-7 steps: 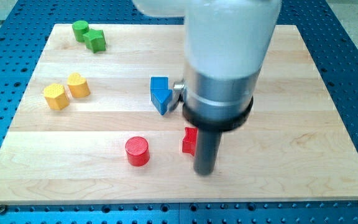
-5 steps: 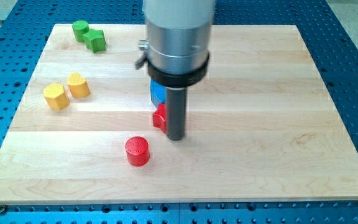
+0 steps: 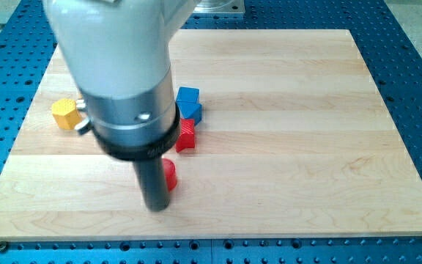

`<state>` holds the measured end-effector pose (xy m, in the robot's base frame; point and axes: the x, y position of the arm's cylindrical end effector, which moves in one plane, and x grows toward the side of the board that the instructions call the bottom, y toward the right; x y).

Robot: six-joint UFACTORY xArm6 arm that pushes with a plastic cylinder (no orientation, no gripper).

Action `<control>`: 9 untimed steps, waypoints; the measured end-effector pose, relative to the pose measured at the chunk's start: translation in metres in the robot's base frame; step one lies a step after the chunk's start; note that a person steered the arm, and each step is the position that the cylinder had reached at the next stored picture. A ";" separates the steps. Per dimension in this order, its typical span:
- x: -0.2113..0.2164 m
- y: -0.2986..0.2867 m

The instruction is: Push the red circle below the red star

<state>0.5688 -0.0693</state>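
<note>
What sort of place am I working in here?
Most likely a lab test bench for tabletop pushing. A pale wooden board lies on a blue perforated metal table, with small coloured blocks on it: a red circle right beside my tip, a red star, a blue block and a yellow block.

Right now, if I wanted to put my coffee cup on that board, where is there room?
The whole of the view's right side of the wooden board is bare, beyond the blue block and red star. It is crowded left of centre, where my tip sits beside the red circle.
</note>
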 end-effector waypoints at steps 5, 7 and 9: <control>-0.036 -0.012; -0.028 0.005; -0.001 -0.023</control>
